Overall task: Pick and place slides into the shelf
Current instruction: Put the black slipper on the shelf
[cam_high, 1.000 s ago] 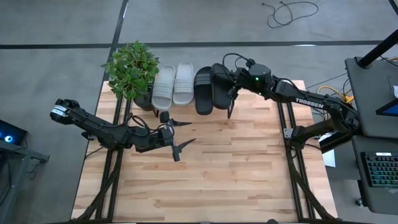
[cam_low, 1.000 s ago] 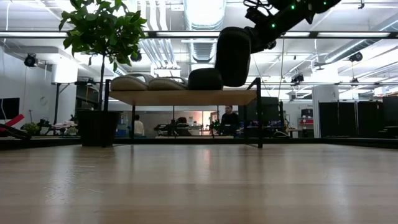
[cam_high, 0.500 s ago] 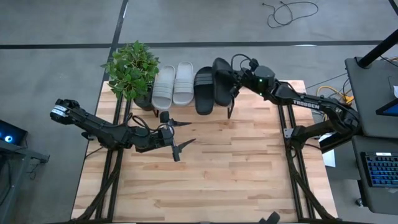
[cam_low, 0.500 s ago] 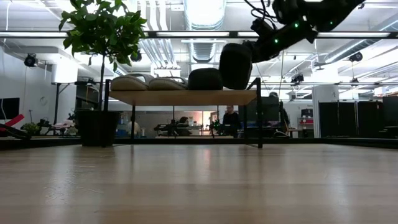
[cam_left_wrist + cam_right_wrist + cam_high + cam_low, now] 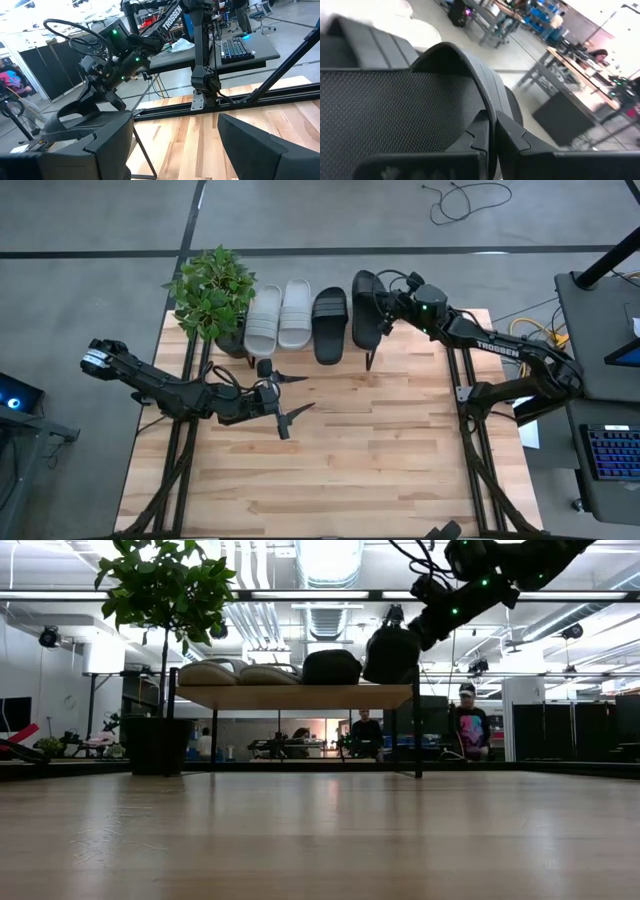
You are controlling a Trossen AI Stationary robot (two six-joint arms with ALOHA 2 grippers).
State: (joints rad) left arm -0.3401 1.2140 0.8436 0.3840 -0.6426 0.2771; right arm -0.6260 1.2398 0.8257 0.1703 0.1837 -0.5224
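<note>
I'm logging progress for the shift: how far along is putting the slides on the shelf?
Nearly finished. Two grey slides and one black slide already lie side by side on the shelf. The right pincer is shut on the strap of the last black slide, holding it tilted at the shelf's free end. Left to do: set it down flat and let go. The left pincer waits open over the table.
</note>
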